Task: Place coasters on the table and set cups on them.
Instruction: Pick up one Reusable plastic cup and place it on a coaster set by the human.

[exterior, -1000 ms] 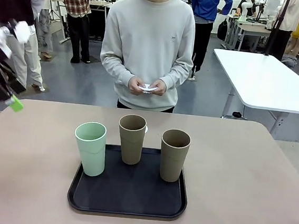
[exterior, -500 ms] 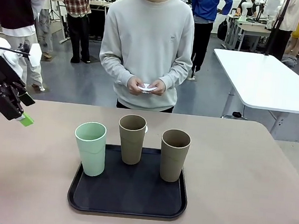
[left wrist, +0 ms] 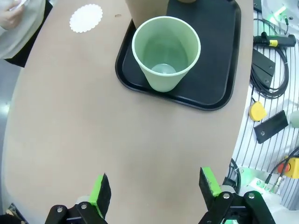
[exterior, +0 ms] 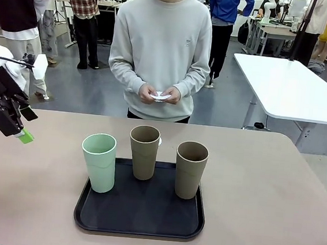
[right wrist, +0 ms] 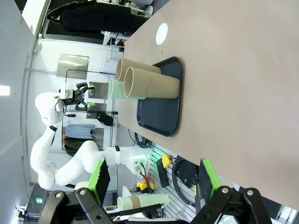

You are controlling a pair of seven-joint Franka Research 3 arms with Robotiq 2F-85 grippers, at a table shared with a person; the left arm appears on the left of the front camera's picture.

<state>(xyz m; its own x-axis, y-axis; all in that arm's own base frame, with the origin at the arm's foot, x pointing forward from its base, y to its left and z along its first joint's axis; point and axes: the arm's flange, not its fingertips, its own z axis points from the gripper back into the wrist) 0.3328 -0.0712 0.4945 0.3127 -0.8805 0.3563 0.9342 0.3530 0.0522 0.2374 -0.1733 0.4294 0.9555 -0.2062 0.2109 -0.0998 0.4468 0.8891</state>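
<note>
Three tall handleless cups (exterior: 143,158): one mint, two tan.

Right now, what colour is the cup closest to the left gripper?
The cup is pale mint green, unpatterned; the left wrist view shows it best.

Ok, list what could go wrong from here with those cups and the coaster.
1. The mint cup stands close to the middle tan cup on the tray; the open left pincer may knock the neighbour while taking one.
2. The coaster lies beyond the tray, toward the person; carrying a cup there could clip the other tall cups.
3. The person's hands hold white paper near that spot; an arm could meet them.
</note>
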